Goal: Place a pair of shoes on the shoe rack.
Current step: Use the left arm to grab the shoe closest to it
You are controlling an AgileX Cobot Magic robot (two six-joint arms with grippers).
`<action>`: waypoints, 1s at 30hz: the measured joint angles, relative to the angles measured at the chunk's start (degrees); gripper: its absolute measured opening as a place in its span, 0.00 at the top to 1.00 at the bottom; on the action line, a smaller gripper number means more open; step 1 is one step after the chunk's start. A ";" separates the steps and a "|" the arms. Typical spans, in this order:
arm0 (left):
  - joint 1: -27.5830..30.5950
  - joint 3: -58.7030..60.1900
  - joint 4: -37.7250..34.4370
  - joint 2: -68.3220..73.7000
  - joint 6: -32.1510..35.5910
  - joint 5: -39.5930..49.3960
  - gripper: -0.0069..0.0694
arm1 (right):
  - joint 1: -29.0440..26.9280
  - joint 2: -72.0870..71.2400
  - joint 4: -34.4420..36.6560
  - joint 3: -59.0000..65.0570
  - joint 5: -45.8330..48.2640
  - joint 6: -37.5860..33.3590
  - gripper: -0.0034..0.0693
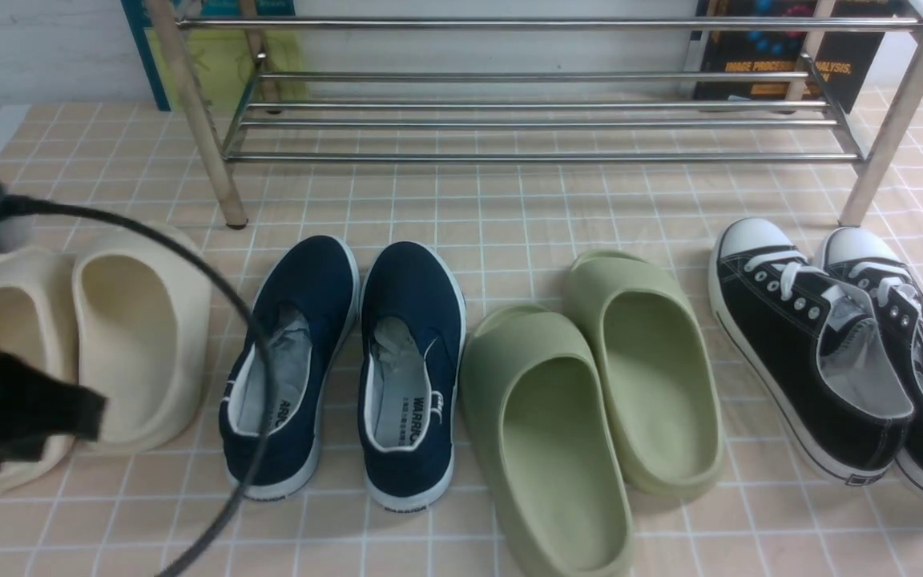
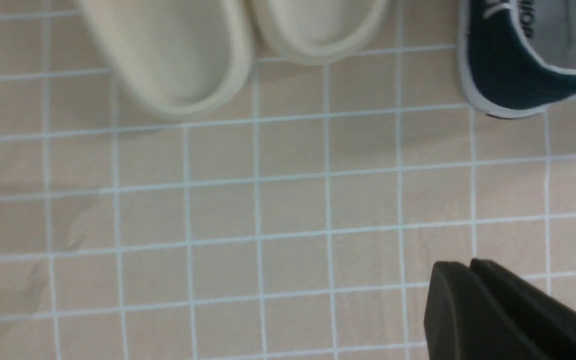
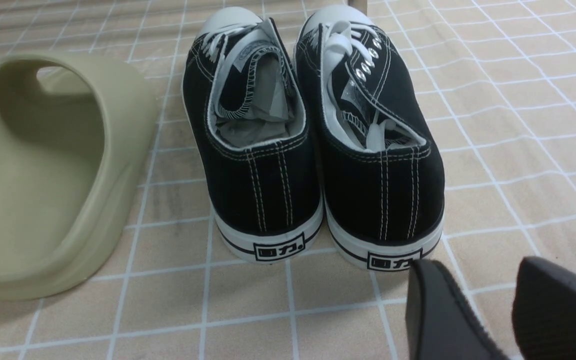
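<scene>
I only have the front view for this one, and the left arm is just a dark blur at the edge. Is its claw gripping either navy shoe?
Observer: No. The left wrist view shows the left claw shut on nothing. Only the tiled surface is beneath it, and it is short of the nearest navy shoe.
Reviewer: The right arm isn't in my view at all. Where is it?
Observer: The right wrist view puts the right claw just behind the heels of the black sneakers, open and empty.
</scene>
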 joint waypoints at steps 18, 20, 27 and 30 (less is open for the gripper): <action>-5.83 -6.83 6.70 38.88 -12.39 -20.58 0.32 | 0.00 0.00 0.00 0.00 0.00 0.00 0.63; -5.89 -7.06 6.57 40.45 -12.68 -20.79 0.41 | 0.00 0.00 0.00 0.00 0.00 0.00 0.63; -5.96 -8.10 6.85 38.97 -12.93 -20.99 0.82 | 0.00 0.00 0.00 0.00 0.00 0.00 0.63; -5.91 -11.64 7.05 35.61 -12.49 -18.13 0.86 | 0.00 0.00 0.00 0.00 0.00 0.00 0.63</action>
